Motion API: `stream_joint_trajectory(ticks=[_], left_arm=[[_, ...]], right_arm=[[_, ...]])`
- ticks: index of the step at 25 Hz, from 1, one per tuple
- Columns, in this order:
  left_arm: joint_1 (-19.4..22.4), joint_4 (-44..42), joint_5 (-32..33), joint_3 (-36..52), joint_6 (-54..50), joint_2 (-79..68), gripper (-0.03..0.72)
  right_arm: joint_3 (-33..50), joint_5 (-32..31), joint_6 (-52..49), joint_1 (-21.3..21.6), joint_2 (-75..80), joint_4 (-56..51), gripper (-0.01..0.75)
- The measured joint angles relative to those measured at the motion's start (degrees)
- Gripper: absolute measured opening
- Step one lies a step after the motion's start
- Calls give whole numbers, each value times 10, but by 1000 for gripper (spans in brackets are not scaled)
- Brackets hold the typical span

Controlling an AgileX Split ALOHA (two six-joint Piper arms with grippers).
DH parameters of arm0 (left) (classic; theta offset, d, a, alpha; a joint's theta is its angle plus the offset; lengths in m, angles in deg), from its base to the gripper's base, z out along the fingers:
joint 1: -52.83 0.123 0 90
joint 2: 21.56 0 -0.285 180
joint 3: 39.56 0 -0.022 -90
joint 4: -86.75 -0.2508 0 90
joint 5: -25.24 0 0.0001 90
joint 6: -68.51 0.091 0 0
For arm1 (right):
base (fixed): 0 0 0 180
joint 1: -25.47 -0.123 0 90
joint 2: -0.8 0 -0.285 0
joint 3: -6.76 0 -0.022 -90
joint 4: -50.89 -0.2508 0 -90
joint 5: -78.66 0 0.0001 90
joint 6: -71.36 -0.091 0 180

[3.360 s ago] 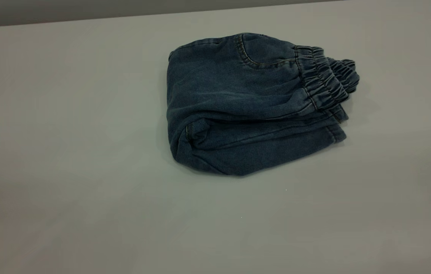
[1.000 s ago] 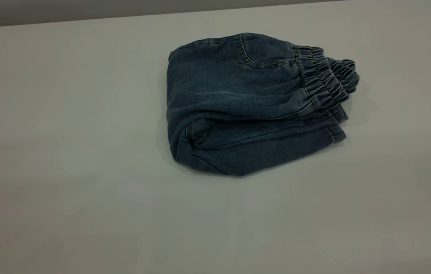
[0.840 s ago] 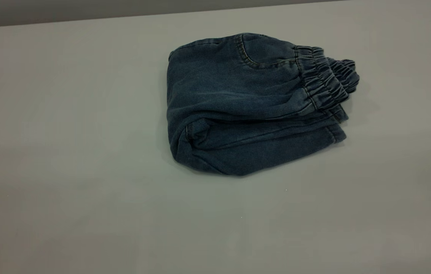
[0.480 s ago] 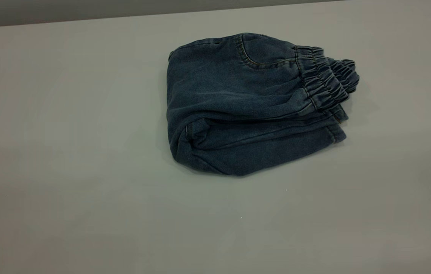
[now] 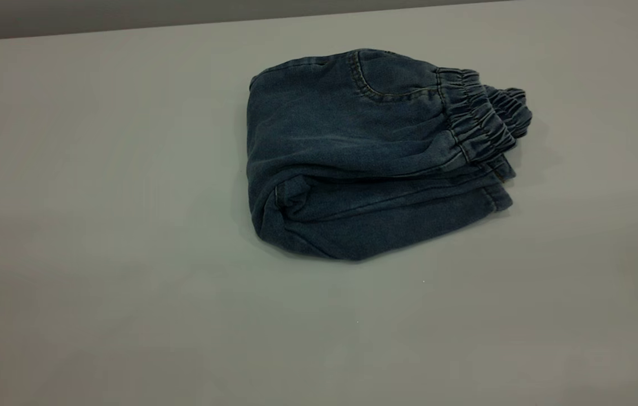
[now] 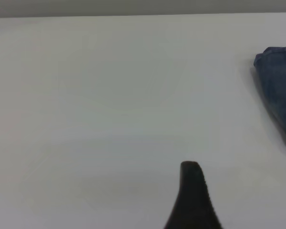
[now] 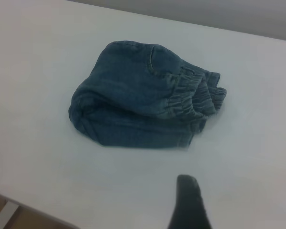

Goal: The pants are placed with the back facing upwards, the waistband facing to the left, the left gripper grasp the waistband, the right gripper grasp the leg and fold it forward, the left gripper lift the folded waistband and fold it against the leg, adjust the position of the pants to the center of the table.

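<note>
Left gripper: the black tapered claw of the left arm (image 6: 193, 195) shows only one finger tip in its own wrist view, hanging over bare tabletop well apart from the cloth; whether it is spread or pressed together I cannot tell. It is absent from the exterior view.

Table: the broad white matte tabletop (image 5: 99, 225) carries nothing but the garment.

Pants: the short blue washed-denim pants (image 5: 364, 163) lie as a compact folded bundle, right of the middle and toward the far edge in the exterior view. A curved stitched pocket seam (image 5: 372, 84) faces up on the top layer.

Waistband: the gathered, ruched elastic band of dark denim (image 5: 479, 115) sits at the bundle's right end, stacked over the lower layers and their stitched hems (image 5: 496, 194).

Right gripper: the black wedge-fingered claw of the right arm (image 7: 190, 202) shows a single finger tip in its wrist view, held above the table, near the bundle but clear of it; spread or closed cannot be told.

Stage: both folds look finished, by my reading; only the shift to the centre seems left.

Risk: a push on the top layer alone could slide it off and open the fold; a drag by the waistband could peel the stack apart.
</note>
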Motion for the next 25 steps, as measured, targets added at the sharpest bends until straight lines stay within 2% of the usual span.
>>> stream_joint_trajectory(ticks=[9,17,25], left_arm=[[0,-6,0,0,0,0,464],[0,-14,0,0,14,0,464],[0,-14,0,0,14,0,464]], right_arm=[[0,0,0,0,0,2,425],[0,7,0,0,0,112,425],[0,7,0,0,0,98,425]])
